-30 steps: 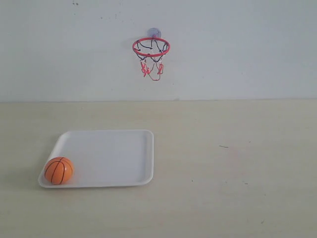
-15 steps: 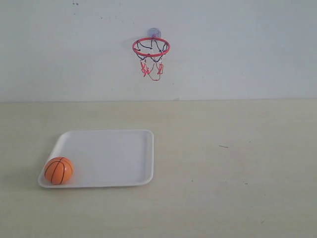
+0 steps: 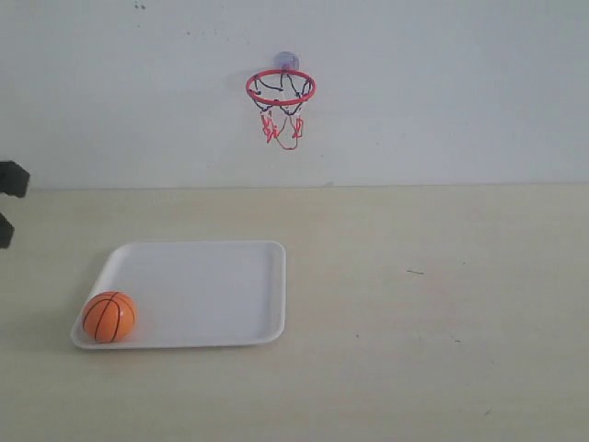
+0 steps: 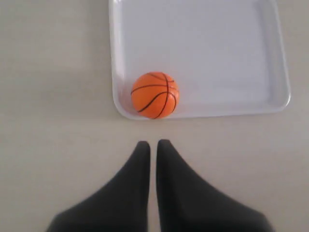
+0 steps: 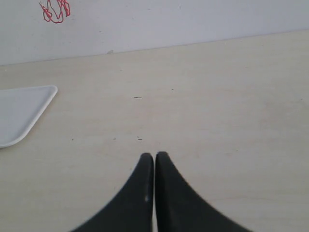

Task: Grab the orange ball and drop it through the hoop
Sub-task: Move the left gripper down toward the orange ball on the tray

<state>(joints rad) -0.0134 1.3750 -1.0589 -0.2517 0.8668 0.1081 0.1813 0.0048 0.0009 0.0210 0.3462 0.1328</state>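
Observation:
The orange ball (image 3: 109,317) (image 4: 155,95) rests in the front left corner of a white tray (image 3: 212,276) (image 4: 217,43). On the back wall hangs the hoop (image 3: 281,88), its red ring level and its net hanging below; a bit of the red net (image 5: 55,10) shows in the right wrist view. My left gripper (image 4: 152,143) is shut with nothing held, hovering over the table a short way off the tray's corner where the ball lies. A dark part of the left arm (image 3: 9,198) shows at the exterior view's left edge. My right gripper (image 5: 154,155) is shut and empty over bare table.
A light wooden table (image 3: 423,304) runs back to a white wall (image 3: 442,92). The tray's corner (image 5: 29,108) lies well off from the right gripper. Small dark specks mark the tabletop.
A dark part of the left arm has come into the exterior view at its left edge. The ball, tray and hoop have not moved.

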